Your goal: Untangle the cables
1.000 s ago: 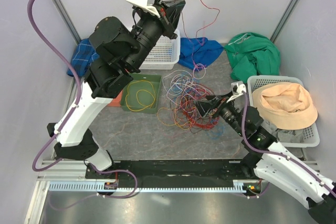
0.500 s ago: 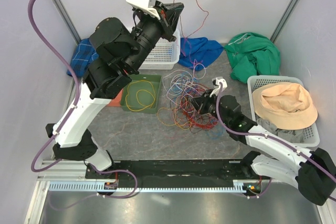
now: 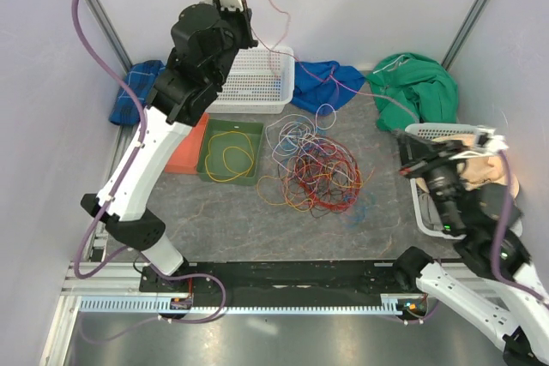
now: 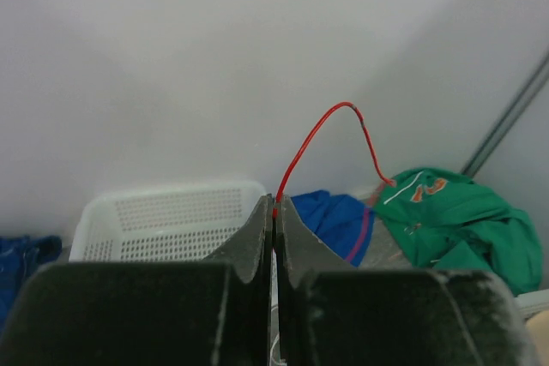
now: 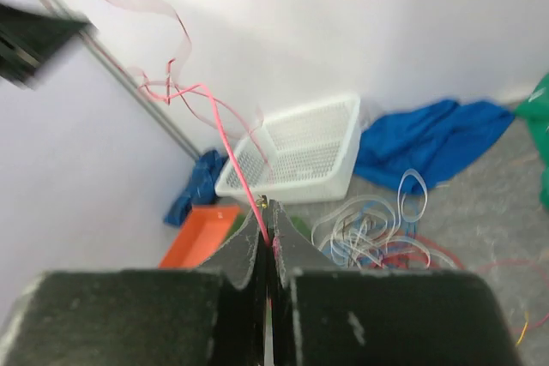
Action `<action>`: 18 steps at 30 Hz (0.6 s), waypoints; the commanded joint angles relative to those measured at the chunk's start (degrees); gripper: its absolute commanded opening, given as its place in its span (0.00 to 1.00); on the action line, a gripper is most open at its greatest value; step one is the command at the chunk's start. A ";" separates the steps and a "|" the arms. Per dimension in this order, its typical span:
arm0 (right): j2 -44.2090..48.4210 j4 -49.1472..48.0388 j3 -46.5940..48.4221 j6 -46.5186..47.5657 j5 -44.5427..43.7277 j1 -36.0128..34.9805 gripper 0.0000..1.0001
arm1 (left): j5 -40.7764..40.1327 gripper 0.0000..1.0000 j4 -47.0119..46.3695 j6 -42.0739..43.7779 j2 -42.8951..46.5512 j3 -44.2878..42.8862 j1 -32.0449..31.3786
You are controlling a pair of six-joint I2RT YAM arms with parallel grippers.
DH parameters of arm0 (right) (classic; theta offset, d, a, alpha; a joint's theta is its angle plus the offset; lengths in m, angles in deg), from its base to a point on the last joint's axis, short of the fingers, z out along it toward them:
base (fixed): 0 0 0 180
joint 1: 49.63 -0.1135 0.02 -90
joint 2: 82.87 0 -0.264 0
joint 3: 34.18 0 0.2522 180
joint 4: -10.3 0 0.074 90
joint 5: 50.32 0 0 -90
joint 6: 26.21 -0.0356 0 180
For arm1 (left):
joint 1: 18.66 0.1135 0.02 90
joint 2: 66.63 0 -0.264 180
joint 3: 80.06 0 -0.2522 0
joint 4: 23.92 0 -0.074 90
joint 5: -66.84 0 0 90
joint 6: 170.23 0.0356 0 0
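The left gripper point(image 4: 274, 205) is up high, in the upper left of the top view. Its jaws are pressed tight on a thin red cable point(image 4: 313, 130). The right gripper point(image 5: 266, 231), at the right side, is squeezed tight on a red cable too, likely the same one. Held far apart like this, the cable hangs in the air, away from the pile of cables point(image 3: 313, 169) in the middle of the table point(image 3: 223, 220). That looks meant to pull it free of the knots.
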 commanded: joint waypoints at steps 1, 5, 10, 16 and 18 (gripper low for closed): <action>0.15 12.06 7.75 4.10 -4.53 -0.09 0.00 | 1.11 0.02 4.05 -8.48 -1.69 0.42 3.11; -0.46 12.85 8.56 3.66 -2.95 -0.09 0.00 | 2.34 0.02 5.11 -10.07 -3.19 -0.10 4.87; 1.03 10.84 5.04 2.17 -0.93 -0.18 0.00 | 2.16 0.02 6.86 -10.07 -6.08 -3.53 6.81; 1.29 6.89 -1.11 0.06 0.66 -0.18 0.00 | 4.45 0.02 5.46 -12.17 -8.02 -5.55 9.53; 1.29 5.83 -2.69 -0.38 0.83 -0.09 0.00 | 5.06 0.02 5.37 -13.14 -9.95 -7.30 10.41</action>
